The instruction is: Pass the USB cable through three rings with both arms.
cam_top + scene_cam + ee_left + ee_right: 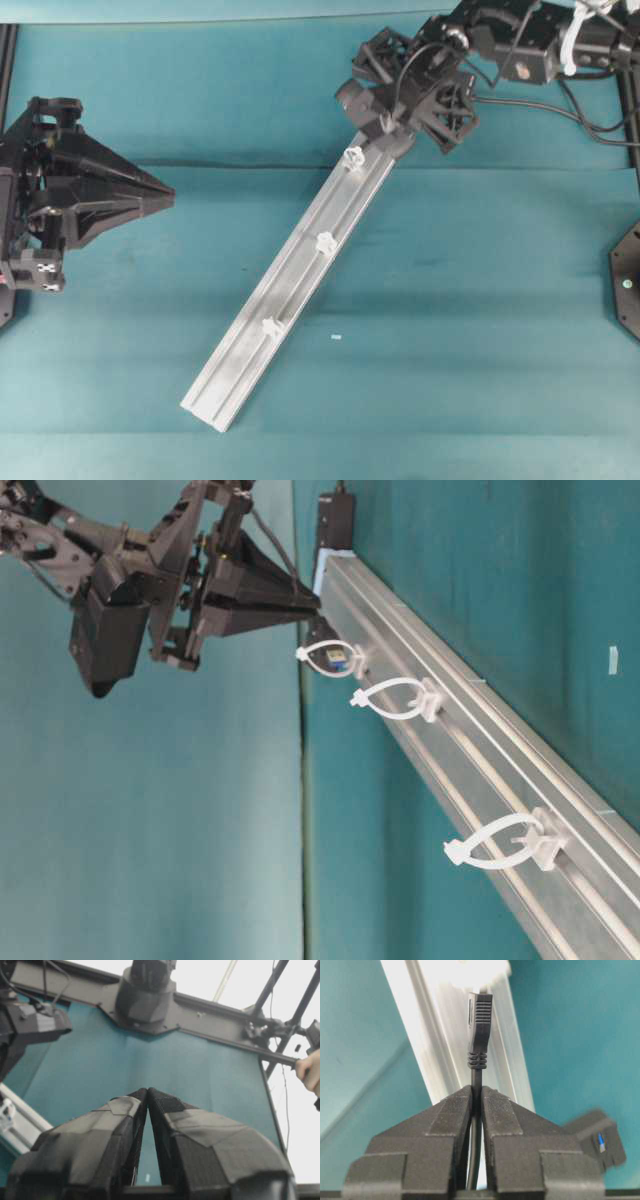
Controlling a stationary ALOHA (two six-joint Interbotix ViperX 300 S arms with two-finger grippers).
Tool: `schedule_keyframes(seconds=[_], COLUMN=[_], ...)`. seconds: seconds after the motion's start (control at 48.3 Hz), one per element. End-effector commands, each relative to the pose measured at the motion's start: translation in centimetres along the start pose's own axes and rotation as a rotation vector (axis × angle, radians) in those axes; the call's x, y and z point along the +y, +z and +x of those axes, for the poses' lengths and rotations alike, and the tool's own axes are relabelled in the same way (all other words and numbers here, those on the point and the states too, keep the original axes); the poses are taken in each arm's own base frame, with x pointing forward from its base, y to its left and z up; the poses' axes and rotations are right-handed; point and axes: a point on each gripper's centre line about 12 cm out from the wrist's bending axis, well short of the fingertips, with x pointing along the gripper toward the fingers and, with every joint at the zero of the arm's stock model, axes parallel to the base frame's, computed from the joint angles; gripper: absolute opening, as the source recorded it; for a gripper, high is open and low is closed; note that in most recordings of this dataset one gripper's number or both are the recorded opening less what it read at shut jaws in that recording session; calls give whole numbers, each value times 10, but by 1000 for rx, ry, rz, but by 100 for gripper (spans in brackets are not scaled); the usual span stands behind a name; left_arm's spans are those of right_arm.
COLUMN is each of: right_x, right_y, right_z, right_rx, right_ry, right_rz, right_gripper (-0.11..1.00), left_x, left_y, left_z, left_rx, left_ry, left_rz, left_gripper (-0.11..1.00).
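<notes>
Overhead, the right gripper (385, 128) sits at the rail's (290, 300) one o'clock end, its jaws clamped on the USB cable (476, 1110) just behind the plug (479, 1022), which points up along the aluminium channel in the right wrist view. Three white rings (325, 242) stand spaced down the rail toward seven o'clock, the nearest (353, 157) just beside the gripper. At nine o'clock, well apart from the rail, the left gripper (165, 195) hangs over the teal table (480, 320), holding nothing, fingertips almost touching with a thin gap between them
</notes>
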Motion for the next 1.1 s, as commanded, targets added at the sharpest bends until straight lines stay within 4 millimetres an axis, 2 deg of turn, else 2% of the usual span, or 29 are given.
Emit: schedule_keyframes(seconds=[0.0,0.414,0.724,0.911,1.076], right_x=[0,1,4,2,1], right_y=[8,29,40,40,39], right_z=[2,7,8,8,7], right_rx=[-8,-41,-66,-68,-68], right_ry=[-4,-45,-39,-53,-58], right_rz=[-24,-53,-53,-51,-48], right_gripper=[7,7,7,7,7], left_x=[-1,2,8,16,35], left_y=[9,8,-4,-9,-21], left_z=[0,4,22,33,46], left_rx=[-25,-18,40,60,77], left_ry=[0,9,37,62,120], left_rz=[10,10,-1,-5,-36], left_gripper=[25,25,29,39,58])
